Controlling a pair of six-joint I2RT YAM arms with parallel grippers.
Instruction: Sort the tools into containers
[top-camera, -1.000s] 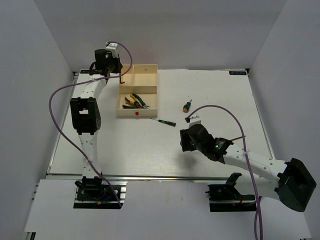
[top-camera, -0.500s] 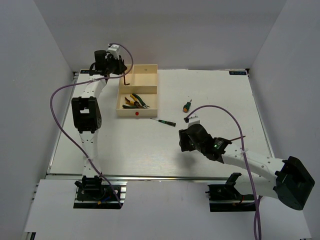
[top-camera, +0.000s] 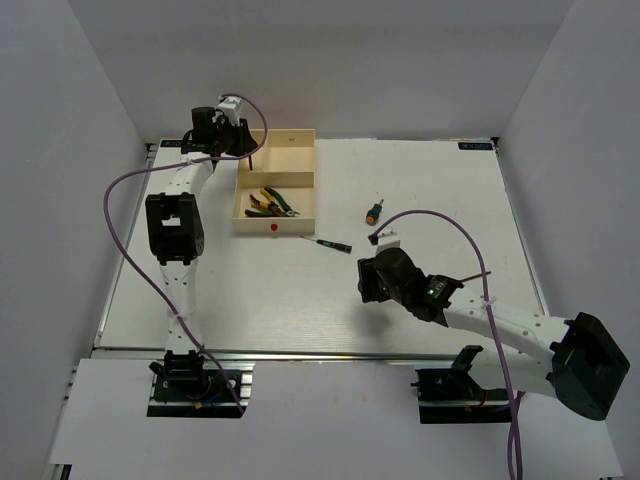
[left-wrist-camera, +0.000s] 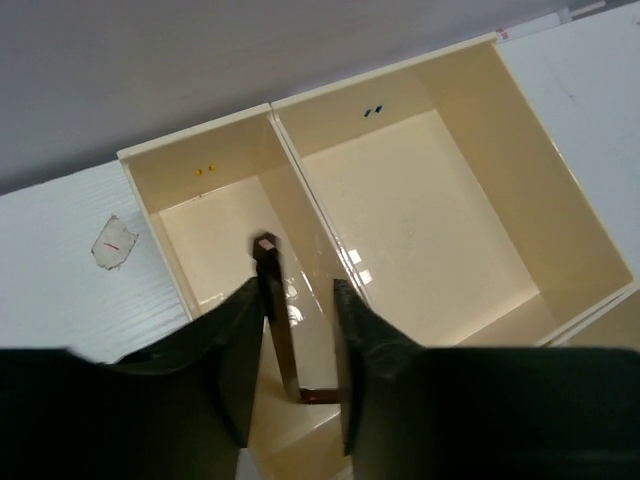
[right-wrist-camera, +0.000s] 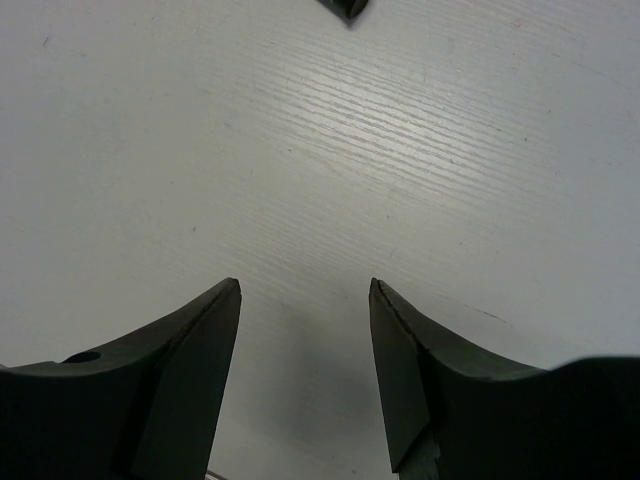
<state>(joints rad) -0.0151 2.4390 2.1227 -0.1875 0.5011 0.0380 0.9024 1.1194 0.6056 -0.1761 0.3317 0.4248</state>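
My left gripper (top-camera: 238, 140) is opening to release a dark L-shaped hex key (top-camera: 252, 160) over the far left compartment of the cream tray (top-camera: 304, 165). In the left wrist view the key (left-wrist-camera: 272, 300) stands between my fingers (left-wrist-camera: 297, 290), left of the tray's divider wall (left-wrist-camera: 300, 215). Yellow-handled pliers (top-camera: 272, 195) and green-handled pliers (top-camera: 260, 209) lie in the near compartment. A thin screwdriver (top-camera: 330, 242) and a stubby screwdriver (top-camera: 374, 211) lie on the table. My right gripper (top-camera: 368, 280) is open and empty over bare table (right-wrist-camera: 304, 290).
The tray's near rim carries a red dot (top-camera: 274, 226). A dark tip (right-wrist-camera: 347, 8) shows at the top edge of the right wrist view. White walls enclose the table on the left, far and right sides.
My left gripper has carried the hex key a little to the right, from the tray's left rim to over its far left compartment. The right arm has barely shifted.
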